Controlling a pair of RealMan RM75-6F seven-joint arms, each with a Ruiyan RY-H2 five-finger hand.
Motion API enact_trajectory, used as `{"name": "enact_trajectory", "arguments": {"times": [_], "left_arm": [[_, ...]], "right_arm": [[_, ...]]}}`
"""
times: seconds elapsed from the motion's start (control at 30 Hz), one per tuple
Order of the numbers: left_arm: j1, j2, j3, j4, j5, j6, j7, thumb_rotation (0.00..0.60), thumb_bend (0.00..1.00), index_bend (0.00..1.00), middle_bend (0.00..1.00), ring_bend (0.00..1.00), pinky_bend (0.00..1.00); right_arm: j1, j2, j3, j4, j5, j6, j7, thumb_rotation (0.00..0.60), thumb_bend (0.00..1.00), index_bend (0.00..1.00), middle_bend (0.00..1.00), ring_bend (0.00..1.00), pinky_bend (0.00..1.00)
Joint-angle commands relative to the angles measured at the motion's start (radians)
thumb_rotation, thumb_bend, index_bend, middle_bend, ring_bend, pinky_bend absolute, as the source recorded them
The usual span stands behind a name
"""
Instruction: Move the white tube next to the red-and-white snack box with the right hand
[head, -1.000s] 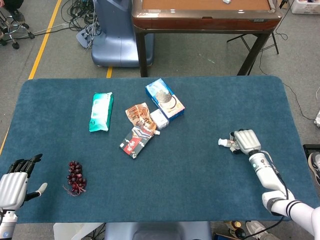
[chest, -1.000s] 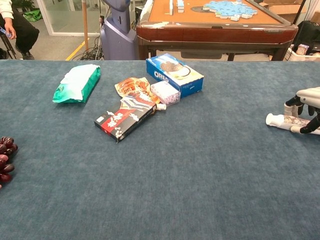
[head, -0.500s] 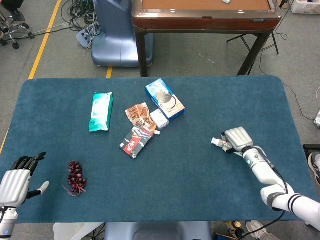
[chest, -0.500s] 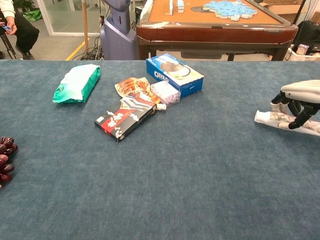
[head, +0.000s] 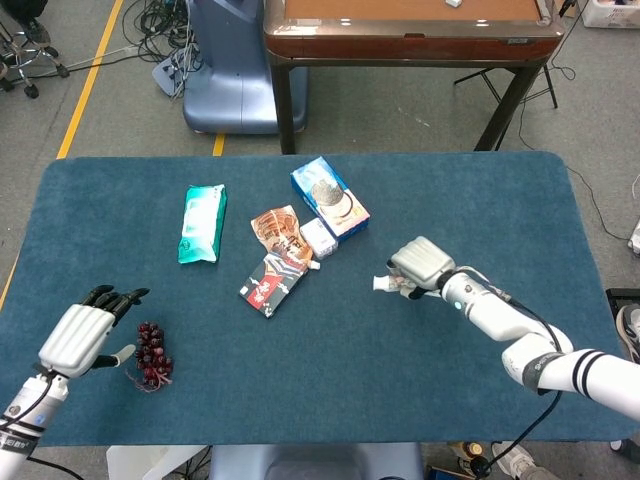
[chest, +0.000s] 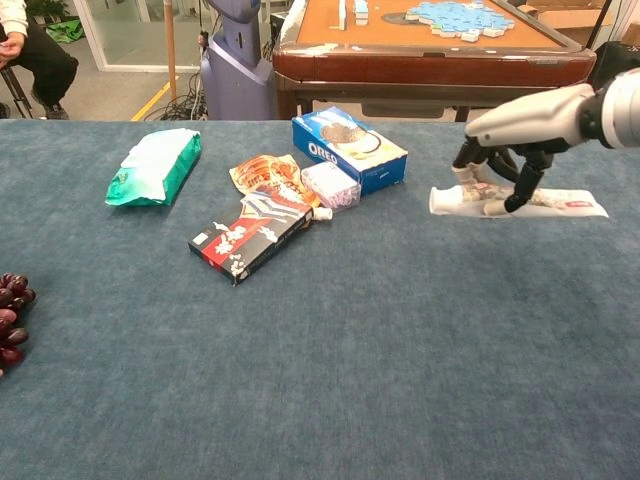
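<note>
The right hand (head: 424, 263) grips the white tube (chest: 520, 201), its fingers (chest: 524, 185) curled down around the tube body. In the chest view the tube lies roughly level in the hand, cap end pointing toward the robot's left, flat tail projecting to the right of the hand. The tube is held clear above the bench.

The tube is right of the central group of packages and well apart from it. The red-and-white box (head: 273, 281) lies flat on the bench at the near-left end of that group. A brown snack pouch (head: 280, 232) lies just behind the box, touching or overlapping it. A small white packet (head: 319, 238) sits between the pouch and a blue Oreo box (head: 329, 197). A green bag (head: 203, 223) lies further left, apart from the group.

The left hand (head: 85, 333) is at the near-left of the bench, fingers extended and apart, holding nothing. A bunch of grapes (head: 152, 354) lies just beside it.
</note>
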Motion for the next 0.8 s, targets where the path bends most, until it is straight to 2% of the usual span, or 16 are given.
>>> {"name": "enact_trajectory", "arguments": {"times": [0.03, 0.17, 0.33, 0.8], "left_arm": [[-0.067, 0.01, -0.011, 0.021, 0.026, -0.073, -0.016, 0.6, 0.2, 0.12, 0.36, 0.34, 0.17], [-0.148, 0.014, -0.011, 0.02, 0.053, -0.172, -0.004, 0.6, 0.2, 0.11, 0.44, 0.43, 0.27], [-0.223, 0.005, -0.013, 0.012, 0.067, -0.258, 0.021, 0.6, 0.2, 0.08, 0.47, 0.46, 0.31], [-0.364, -0.057, -0.021, 0.003, 0.043, -0.386, 0.042, 0.6, 0.2, 0.04, 0.52, 0.51, 0.35]], "right_arm": [[0.085, 0.043, 0.012, -0.064, 0.024, -0.077, -0.059, 0.6, 0.97, 0.77, 0.68, 0.63, 0.47], [0.196, 0.063, 0.004, -0.101, 0.076, -0.154, -0.136, 0.6, 0.99, 0.77, 0.69, 0.64, 0.47], [0.319, 0.056, -0.036, -0.114, 0.166, -0.181, -0.214, 0.6, 0.99, 0.79, 0.7, 0.65, 0.47], [0.678, -0.068, -0.277, -0.117, 0.552, -0.068, -0.393, 0.6, 1.0, 0.81, 0.72, 0.68, 0.47]]}}
